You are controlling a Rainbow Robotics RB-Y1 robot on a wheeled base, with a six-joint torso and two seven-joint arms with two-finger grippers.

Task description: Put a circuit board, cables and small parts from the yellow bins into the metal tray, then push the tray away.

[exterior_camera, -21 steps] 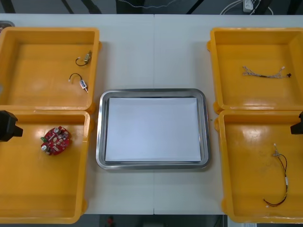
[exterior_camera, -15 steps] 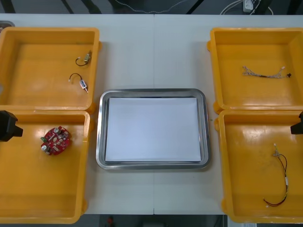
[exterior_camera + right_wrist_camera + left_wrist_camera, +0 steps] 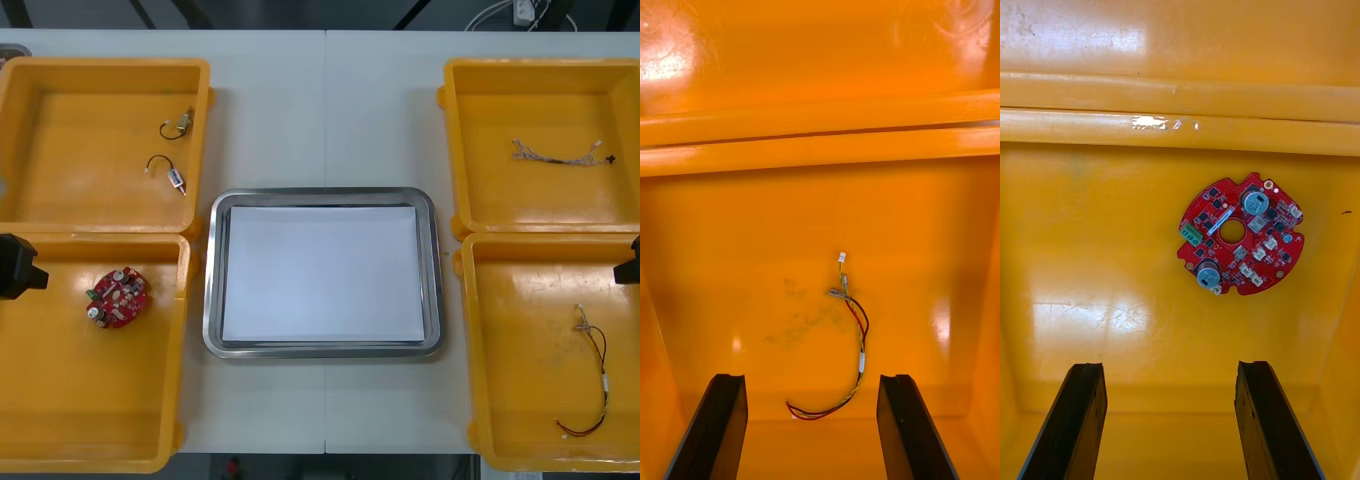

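Note:
A round red circuit board (image 3: 118, 297) (image 3: 1241, 235) lies in the near left yellow bin (image 3: 40, 420). My left gripper (image 3: 1172, 427) hangs open over that bin, the board lying a little ahead of its fingers; in the front view it (image 3: 18, 266) shows at the left edge. A red and yellow cable (image 3: 592, 375) (image 3: 841, 341) lies in the near right yellow bin (image 3: 520, 410). My right gripper (image 3: 814, 431) is open above it, the cable's near end between the fingers; it (image 3: 630, 262) shows at the right edge. The metal tray (image 3: 212, 300), white inside, sits between the bins with nothing in it.
The far left bin (image 3: 60, 200) holds two small metal parts with black cables (image 3: 177, 123) (image 3: 168, 172). The far right bin (image 3: 480, 190) holds a pale twisted cable (image 3: 560, 153). Bare table lies beyond the tray and in front of it.

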